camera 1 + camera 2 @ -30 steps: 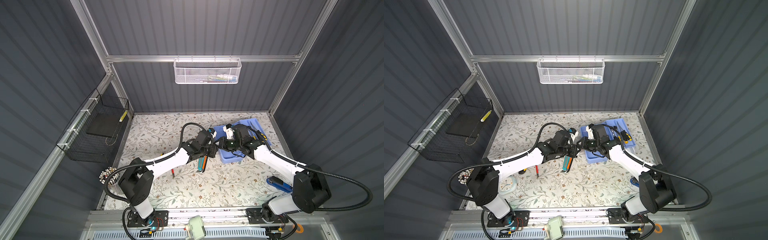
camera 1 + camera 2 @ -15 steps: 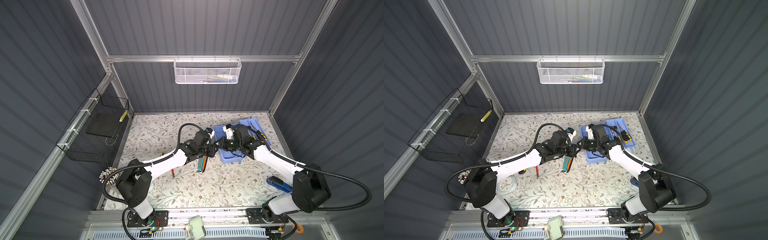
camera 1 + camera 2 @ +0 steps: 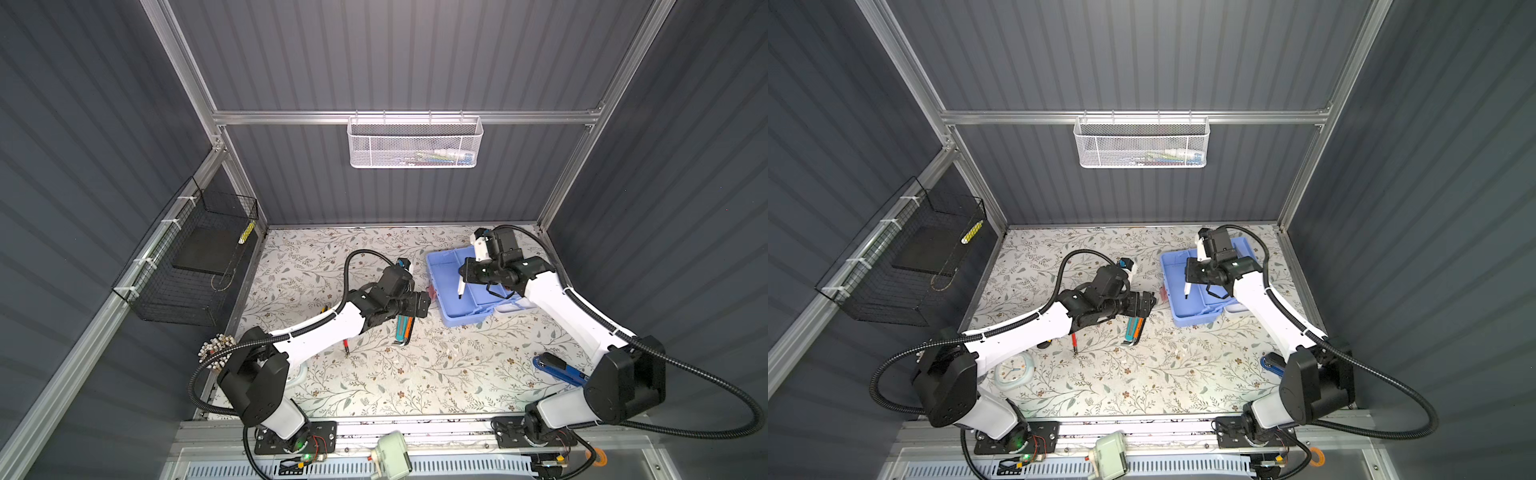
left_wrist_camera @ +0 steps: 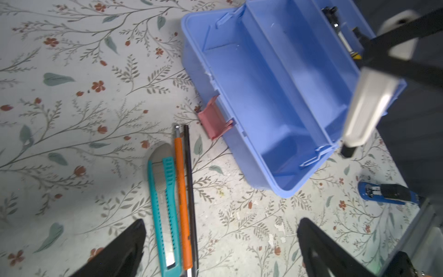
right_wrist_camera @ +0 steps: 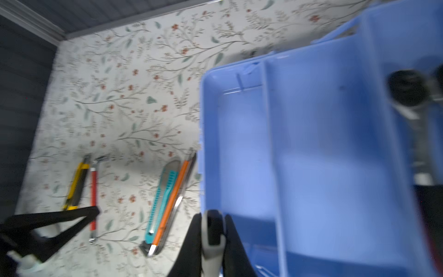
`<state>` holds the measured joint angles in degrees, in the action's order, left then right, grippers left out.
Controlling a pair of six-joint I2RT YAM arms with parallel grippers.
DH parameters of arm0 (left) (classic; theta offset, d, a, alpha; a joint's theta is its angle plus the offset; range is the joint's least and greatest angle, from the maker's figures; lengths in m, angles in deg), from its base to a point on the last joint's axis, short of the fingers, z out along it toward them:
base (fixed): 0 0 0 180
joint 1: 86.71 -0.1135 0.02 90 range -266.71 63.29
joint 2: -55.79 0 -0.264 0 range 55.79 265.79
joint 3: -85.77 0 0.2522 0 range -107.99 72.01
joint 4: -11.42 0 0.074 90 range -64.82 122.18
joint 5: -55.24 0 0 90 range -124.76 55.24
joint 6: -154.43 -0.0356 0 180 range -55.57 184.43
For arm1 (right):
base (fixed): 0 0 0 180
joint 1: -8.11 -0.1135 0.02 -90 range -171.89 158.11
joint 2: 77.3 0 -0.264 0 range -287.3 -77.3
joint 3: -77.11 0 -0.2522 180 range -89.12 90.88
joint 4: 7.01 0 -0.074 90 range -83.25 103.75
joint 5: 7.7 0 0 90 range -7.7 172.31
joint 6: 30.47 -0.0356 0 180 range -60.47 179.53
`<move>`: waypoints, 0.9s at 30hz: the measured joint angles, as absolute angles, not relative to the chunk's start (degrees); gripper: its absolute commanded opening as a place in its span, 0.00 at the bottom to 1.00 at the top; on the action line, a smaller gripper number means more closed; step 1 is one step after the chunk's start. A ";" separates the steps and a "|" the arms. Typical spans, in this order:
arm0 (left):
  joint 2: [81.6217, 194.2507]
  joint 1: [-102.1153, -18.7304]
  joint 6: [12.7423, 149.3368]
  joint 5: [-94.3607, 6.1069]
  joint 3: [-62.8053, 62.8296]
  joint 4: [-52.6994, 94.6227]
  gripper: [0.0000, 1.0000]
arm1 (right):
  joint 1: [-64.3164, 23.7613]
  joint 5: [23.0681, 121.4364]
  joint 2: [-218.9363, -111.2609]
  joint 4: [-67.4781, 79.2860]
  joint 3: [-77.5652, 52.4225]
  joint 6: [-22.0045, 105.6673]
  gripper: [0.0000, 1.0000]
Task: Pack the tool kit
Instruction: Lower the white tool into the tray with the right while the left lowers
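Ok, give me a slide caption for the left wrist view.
Open left gripper over a teal plastic utility knife beside the open light-blue plastic tool box.

Walls (image 3: 415,54): dark grey ribbed panels on three sides, set in a pale metal frame (image 3: 291,117). White mesh basket (image 3: 414,143) hangs on the crossbar, upper centre in both top views. Black wire basket (image 3: 187,266) fixed to the left wall, middle left. Table (image 3: 374,386) covered in pale floral print, leaves and small red flowers; brightest toward its lower edge.
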<state>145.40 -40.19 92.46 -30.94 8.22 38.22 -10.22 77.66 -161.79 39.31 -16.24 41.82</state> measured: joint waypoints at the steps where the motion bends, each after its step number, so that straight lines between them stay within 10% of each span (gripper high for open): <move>1: 145.59 -40.43 92.33 -30.37 8.22 39.49 1.00 | -9.81 79.96 -162.42 40.80 -15.00 43.54 0.05; 27: 152.50 -41.39 90.32 -27.60 6.08 49.39 0.95 | -12.91 113.51 -193.87 55.03 7.76 64.83 0.22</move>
<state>152.50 -41.39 90.32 -27.60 6.08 49.39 -12.91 113.51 -193.87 55.03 7.76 64.83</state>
